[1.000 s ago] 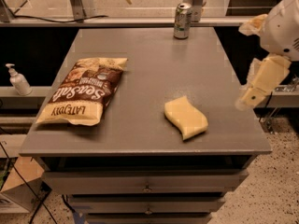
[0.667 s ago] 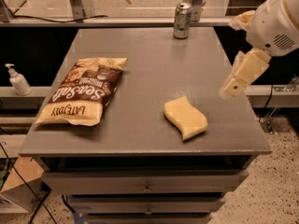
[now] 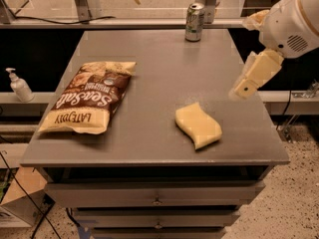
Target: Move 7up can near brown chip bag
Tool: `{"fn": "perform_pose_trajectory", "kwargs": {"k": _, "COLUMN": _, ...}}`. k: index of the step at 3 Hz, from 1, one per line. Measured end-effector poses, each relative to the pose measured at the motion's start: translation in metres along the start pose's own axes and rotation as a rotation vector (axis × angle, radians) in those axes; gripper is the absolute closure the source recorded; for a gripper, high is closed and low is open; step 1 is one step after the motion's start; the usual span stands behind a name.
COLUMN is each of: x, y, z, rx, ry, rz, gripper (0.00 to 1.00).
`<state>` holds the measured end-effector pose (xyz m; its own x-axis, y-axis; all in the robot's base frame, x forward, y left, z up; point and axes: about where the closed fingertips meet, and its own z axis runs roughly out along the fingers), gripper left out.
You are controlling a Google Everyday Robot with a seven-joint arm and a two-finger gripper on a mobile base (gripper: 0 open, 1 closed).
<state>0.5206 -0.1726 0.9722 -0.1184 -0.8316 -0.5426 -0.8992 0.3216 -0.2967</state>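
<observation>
The 7up can (image 3: 194, 22) stands upright at the far edge of the grey table (image 3: 159, 59), right of the middle. The brown chip bag (image 3: 89, 98) lies flat on the table's left side, its tan end toward the front. My gripper (image 3: 242, 87) is a cream-coloured part hanging from the white arm at the right. It hovers above the table's right edge, well in front of and to the right of the can, and holds nothing. It is far from the bag.
A pale yellow wavy sponge (image 3: 198, 125) lies on the table at the front right, just below and left of the gripper. A pump bottle (image 3: 19, 86) stands on a shelf to the left. Drawers (image 3: 157, 195) sit under the tabletop.
My arm has swung slightly left, bringing the gripper from beyond the table's right side to above its right edge. The can, bag and sponge have not moved.
</observation>
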Motion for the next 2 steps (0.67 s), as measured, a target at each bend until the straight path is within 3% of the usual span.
{"fn": "perform_pose_trajectory", "kwargs": {"k": 2, "x": -0.025, "y": -0.066, "z": 0.031, "rx": 0.139, "ry": -0.177, "rz": 0.074, "gripper": 0.00}}
